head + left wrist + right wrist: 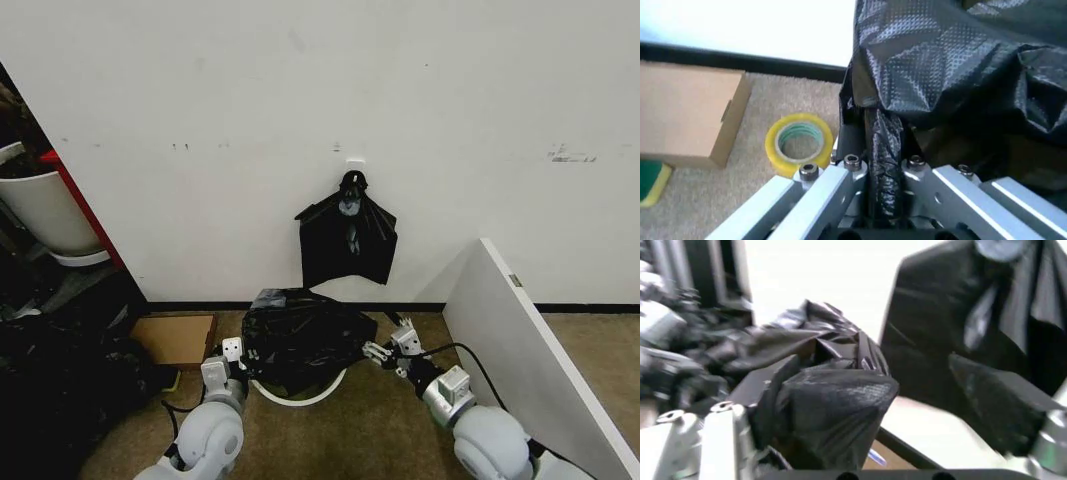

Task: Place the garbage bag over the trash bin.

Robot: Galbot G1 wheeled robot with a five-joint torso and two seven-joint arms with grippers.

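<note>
Nearest you in the head view are the two grey arms, reaching forward to either side of the trash bin (pixel 300 396). Of that bin you see just a curved strip of cream-white rim at the front; everything else is under the garbage bag (pixel 305 335), a glossy, crinkled black sheet heaped loosely over the top of the bin and bulging upward.

Your left gripper (pixel 237 352) sits against the bag's left edge, and your right gripper (pixel 385 347) against its right edge, the right one higher than the left.

Look at the left wrist view and you get what the head view cannot give you: a twisted rope of bag film (pixel 883 150) runs down between the metal fingers, so the left claw is clamped on the garbage bag, with embossed film billowing above it. That view also shows you a roll of yellow tape (pixel 799 144) on the carpet just beside the gripper, and a cardboard box (pixel 687 115) a little farther from the bin.

From the right wrist view you see a thick wad of the same black film (pixel 833 410) bunched inside the right claw, which is opening.

Behind the bin, on the wall, hangs a flat bunch of black bags (pixel 348 240) from a hook. To the bin's right stands a white board (pixel 530 360), tilted.
</note>
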